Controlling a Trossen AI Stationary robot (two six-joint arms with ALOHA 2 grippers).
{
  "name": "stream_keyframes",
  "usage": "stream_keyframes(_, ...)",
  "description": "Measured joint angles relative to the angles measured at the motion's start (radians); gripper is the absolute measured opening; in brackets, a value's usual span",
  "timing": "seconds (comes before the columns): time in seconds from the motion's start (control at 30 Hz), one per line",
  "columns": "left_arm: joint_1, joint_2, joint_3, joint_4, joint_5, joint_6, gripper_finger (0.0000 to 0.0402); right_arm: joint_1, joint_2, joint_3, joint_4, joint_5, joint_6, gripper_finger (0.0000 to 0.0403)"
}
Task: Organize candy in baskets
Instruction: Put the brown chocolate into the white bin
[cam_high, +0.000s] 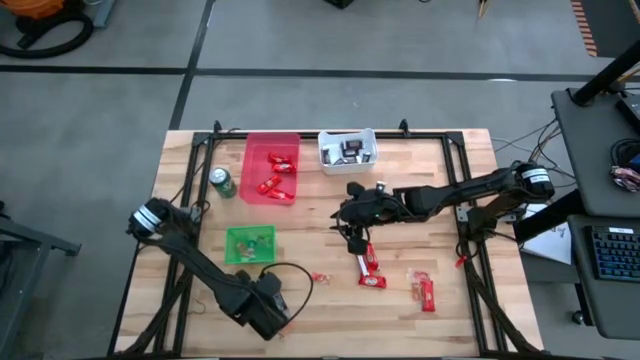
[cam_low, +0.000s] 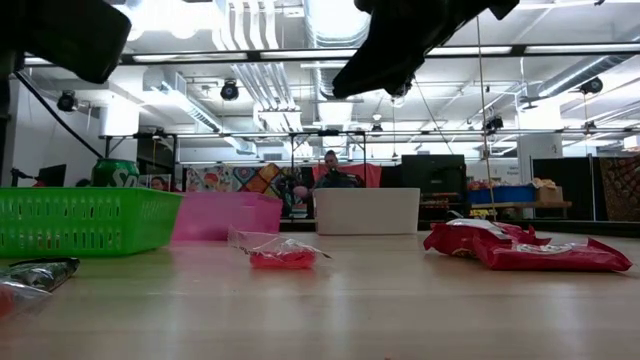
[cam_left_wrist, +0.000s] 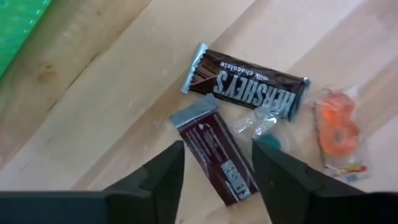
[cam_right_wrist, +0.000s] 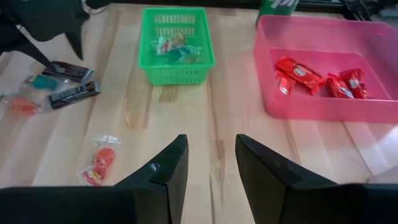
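Observation:
My left gripper (cam_high: 268, 315) (cam_left_wrist: 217, 162) is open near the table's near edge, hovering over two dark mini bars. One dark bar (cam_left_wrist: 214, 152) lies between its fingers and another (cam_left_wrist: 249, 90) just beyond, beside an orange sweet (cam_left_wrist: 339, 130). My right gripper (cam_high: 356, 238) (cam_right_wrist: 211, 155) is open at mid-table, well above red-wrapped bars (cam_high: 368, 262) lying flat. The red basket (cam_high: 272, 170) holds red bars. The white basket (cam_high: 347, 150) holds dark bars. The green basket (cam_high: 250, 243) holds mixed pieces.
A green soda can (cam_high: 222, 183) stands left of the red basket. A small red sweet in clear wrap (cam_high: 320, 278) and more red bars (cam_high: 425, 290) lie toward the near edge. Bare wood lies between the green basket and the right gripper.

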Motion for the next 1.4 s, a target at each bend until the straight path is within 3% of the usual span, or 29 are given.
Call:
stream_keyframes(0.2, -0.009, 0.033, 0.0, 0.01, -0.026, -0.021, 0.0196, 0.006, 0.0, 0.0, -0.007, -0.001, 0.002, 0.0123)
stream_keyframes(0.9, -0.03, 0.074, -0.001, -0.034, -0.024, -0.026, 0.0191, 0.019, 0.0, 0.0, -0.014, 0.0, 0.048, 0.0123)
stream_keyframes(1.17, -0.037, 0.049, 0.053, -0.15, 0.002, -0.057, 0.0191, 0.019, 0.0, 0.0, -0.014, -0.001, 0.071, 0.0123)
stream_keyframes(1.4, -0.062, 0.049, 0.06, -0.148, 0.062, -0.17, 0.0191, 0.019, 0.0, 0.0, -0.015, -0.001, 0.081, 0.0123)
